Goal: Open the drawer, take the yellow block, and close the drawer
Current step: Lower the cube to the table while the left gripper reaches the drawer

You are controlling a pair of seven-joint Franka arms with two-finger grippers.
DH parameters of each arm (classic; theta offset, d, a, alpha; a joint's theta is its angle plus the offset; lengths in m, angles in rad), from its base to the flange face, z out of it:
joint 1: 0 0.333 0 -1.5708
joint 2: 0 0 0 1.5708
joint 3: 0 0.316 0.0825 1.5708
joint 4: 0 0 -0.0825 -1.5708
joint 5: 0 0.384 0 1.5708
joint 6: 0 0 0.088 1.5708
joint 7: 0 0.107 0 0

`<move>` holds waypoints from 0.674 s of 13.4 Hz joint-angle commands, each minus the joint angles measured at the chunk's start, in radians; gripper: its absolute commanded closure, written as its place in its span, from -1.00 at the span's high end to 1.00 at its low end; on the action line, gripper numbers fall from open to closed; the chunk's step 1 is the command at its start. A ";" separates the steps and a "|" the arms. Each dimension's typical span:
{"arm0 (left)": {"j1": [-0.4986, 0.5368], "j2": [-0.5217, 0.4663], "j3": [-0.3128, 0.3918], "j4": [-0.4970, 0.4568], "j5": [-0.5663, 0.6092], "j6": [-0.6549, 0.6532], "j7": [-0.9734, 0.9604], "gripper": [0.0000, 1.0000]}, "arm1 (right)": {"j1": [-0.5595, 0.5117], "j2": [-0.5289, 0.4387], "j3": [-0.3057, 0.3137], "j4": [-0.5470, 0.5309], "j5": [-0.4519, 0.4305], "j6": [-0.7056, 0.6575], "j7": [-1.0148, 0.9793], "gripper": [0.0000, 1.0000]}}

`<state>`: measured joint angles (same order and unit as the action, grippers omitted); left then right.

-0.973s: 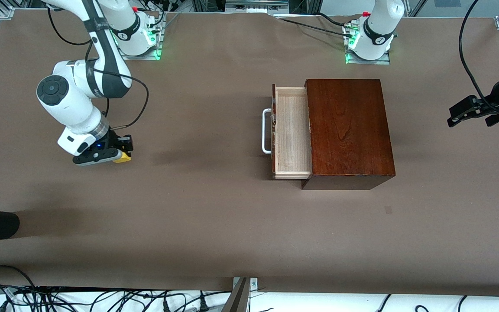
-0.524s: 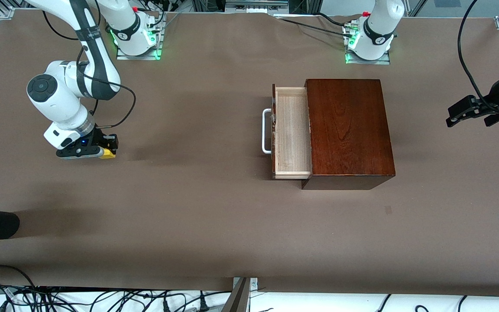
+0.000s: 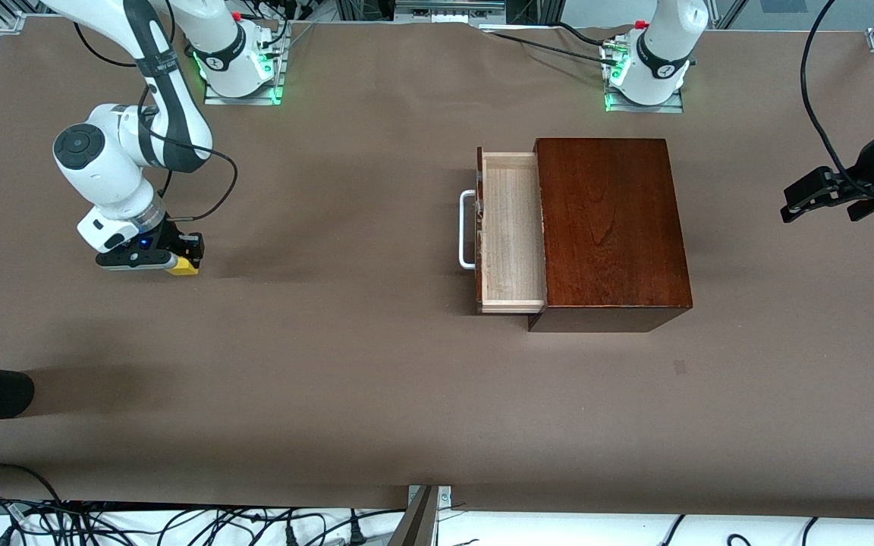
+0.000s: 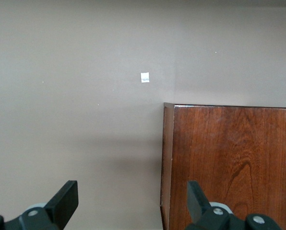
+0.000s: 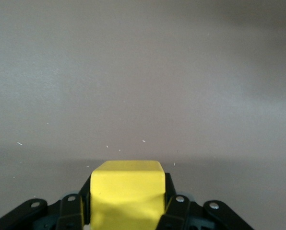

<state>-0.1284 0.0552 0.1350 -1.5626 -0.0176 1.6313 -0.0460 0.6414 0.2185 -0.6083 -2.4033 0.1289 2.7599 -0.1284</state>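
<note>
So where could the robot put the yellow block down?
Bare table runs between the right gripper, shut on the yellow block, and the open drawer. It is crowded only at the wooden box. The left gripper waits open.

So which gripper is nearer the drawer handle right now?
Right, though neither is close. The left gripper hangs open past the box at its own end of the table; the right gripper, shut on the yellow block, sits nearer to the handle.
</note>
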 commanded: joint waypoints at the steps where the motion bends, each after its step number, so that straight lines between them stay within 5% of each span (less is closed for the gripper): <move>1: -0.013 0.043 -0.018 0.050 -0.012 -0.004 -0.026 1.00 | -0.005 0.001 -0.001 -0.020 0.026 0.032 -0.002 -0.90; 9: -0.055 0.086 -0.089 0.098 -0.025 -0.013 -0.101 1.00 | -0.008 0.091 0.012 -0.020 0.141 0.116 -0.010 -0.93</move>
<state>-0.1533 0.1271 0.0505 -1.5051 -0.0190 1.6392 -0.1140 0.6412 0.3086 -0.6052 -2.4199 0.2377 2.8569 -0.1279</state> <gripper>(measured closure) 0.000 0.445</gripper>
